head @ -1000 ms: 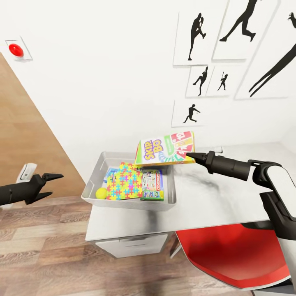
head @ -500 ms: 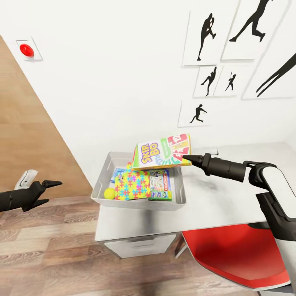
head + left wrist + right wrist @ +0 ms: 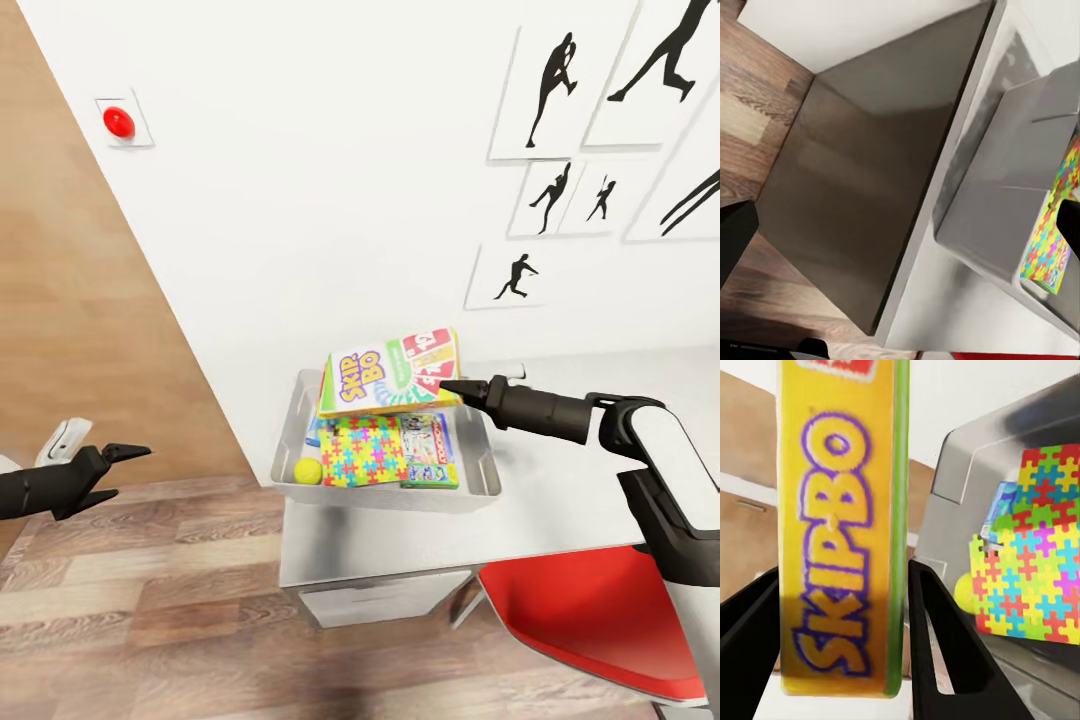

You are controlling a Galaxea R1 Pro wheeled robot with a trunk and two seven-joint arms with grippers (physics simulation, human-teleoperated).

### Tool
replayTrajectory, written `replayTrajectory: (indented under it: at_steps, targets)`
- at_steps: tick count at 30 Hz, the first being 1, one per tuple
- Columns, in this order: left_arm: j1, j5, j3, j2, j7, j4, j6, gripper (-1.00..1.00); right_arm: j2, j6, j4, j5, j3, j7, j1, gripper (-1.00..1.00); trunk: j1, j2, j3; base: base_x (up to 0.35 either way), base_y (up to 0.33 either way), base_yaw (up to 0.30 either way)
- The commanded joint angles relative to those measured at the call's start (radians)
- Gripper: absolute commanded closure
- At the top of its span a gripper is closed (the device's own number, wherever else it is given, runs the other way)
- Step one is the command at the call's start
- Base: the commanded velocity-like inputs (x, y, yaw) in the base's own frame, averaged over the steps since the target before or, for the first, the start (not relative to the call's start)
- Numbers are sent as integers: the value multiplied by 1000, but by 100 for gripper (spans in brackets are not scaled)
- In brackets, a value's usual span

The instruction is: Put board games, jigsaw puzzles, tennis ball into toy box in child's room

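Here the left gripper hangs over the wood floor with its fingers parted, holding nothing. The grey toy box on the table holds the tennis ball and a jigsaw puzzle. Above it, the right gripper clamps the Skip-Bo board game.

The toy box is set on the desk at its left end, close to the wall. Inside it, the tennis ball lies at the left, a jigsaw puzzle beside it, and a board game at the right. The Skip-Bo box is held over the back of the toy box by the right pincer. The left pincer is placed well to the left, over the floor.
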Motion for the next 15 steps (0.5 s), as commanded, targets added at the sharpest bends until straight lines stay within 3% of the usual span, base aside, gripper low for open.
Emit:
replayTrajectory:
  at_steps: [1, 8, 15]
  targets:
    - [-1, 9, 1, 0, 10, 0, 3, -100, -1, 1, -1, -12, 1, -10, -1, 100, 1, -2, -2, 0, 151, 0]
    - [0, 4, 0, -1, 11, 2, 2, -100, 1, 1, 8, 8, 2, -11, -1, 100, 1, -2, -2, 0, 79, 0]
    - [0, -22, -1, -3, 11, 11, 2, -100, 5, 1, 32, 16, 3, -11, -1, 100, 1, -2, -2, 0, 26, 0]
